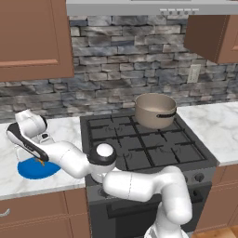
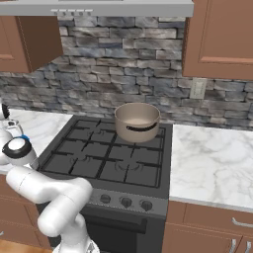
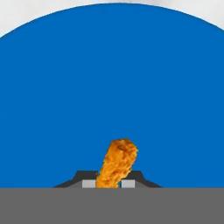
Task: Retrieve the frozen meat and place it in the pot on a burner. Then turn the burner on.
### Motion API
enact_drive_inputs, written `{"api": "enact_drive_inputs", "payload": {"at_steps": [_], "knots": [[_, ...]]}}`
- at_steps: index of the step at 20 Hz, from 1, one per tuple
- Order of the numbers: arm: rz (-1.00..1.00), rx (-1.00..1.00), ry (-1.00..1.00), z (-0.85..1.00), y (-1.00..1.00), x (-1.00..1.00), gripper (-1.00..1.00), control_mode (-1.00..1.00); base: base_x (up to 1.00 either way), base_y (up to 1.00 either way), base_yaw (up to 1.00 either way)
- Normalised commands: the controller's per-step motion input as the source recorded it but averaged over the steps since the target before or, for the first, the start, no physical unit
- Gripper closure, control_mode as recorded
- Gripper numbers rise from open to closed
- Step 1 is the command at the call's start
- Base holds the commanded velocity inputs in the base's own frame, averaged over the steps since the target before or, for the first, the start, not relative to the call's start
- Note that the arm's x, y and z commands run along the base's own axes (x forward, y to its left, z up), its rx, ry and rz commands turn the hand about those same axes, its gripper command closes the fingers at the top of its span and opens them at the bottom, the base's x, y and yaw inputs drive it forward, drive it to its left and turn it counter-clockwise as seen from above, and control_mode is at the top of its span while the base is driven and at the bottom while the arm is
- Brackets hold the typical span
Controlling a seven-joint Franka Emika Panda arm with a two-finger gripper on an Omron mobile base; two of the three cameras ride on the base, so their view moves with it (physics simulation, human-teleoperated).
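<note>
Gripper (image 3: 108,183) sits low over the blue plate (image 3: 109,78), fingers pinched narrow on the frozen meat (image 3: 117,162); looks gripped, jaws tight to both sides of its lower end. Meat's long axis runs straight out from the fingertips toward the plate, leaning slightly off-line. From the plate (image 1: 33,170), the stove (image 1: 144,139) is next along the counter, to the robot's right. Pot (image 1: 155,110) sits beyond that, on the stove's back burner, well apart from the plate. Next move, I'd guess: lift, then swing right and back.
</note>
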Motion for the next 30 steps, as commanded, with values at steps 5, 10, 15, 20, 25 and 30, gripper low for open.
{"api": "enact_drive_inputs", "payload": {"at_steps": [5,10,15,20,25,30], "knots": [[0.00,-0.01,0.00,-0.17,-0.09,0.00,1.00,-1.00,0.00,0.00,0.00],[0.04,0.00,-0.01,0.05,-0.13,-0.01,1.00,-1.00,0.00,0.00,0.00],[0.01,0.06,-0.03,0.39,-0.45,-0.19,1.00,-1.00,0.00,0.00,0.00],[0.00,0.06,-0.02,0.47,-0.73,-0.40,1.00,-1.00,0.00,0.00,0.00],[0.00,0.05,-0.03,0.24,-0.97,-0.49,1.00,-1.00,0.00,0.00,0.00],[0.00,0.00,-0.08,0.12,-0.79,-0.74,1.00,-1.00,0.00,0.00,0.00]]}}
